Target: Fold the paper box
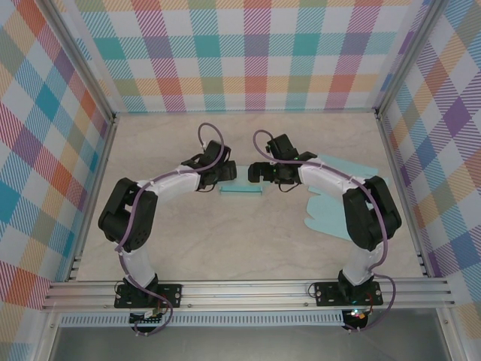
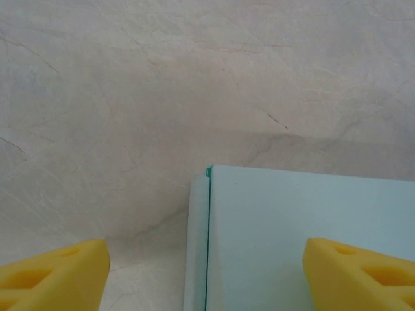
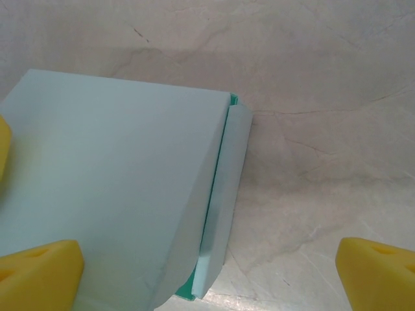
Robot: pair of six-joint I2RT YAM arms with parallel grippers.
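Note:
The paper box [image 1: 240, 190] is a pale teal folded piece lying flat on the marbled table [image 1: 248, 241], mid-table between both arms. My left gripper [image 1: 225, 175] hovers at its left end, and my right gripper [image 1: 260, 173] at its right end. In the left wrist view the box [image 2: 292, 233] has a narrow side flap [image 2: 196, 246] folded up; the left gripper [image 2: 206, 278] is open, its yellow fingertips [image 2: 55, 275] straddling that edge. In the right wrist view the box [image 3: 110, 181] shows its other flap [image 3: 230, 188] slightly lifted; the right gripper [image 3: 209, 275] is open around it.
Two flat pale teal paper sheets lie at the right, one [image 1: 342, 167] behind the right arm and one [image 1: 325, 218] nearer its elbow. Checked walls [image 1: 255, 53] enclose three sides. An aluminium rail [image 1: 248, 289] runs along the near edge.

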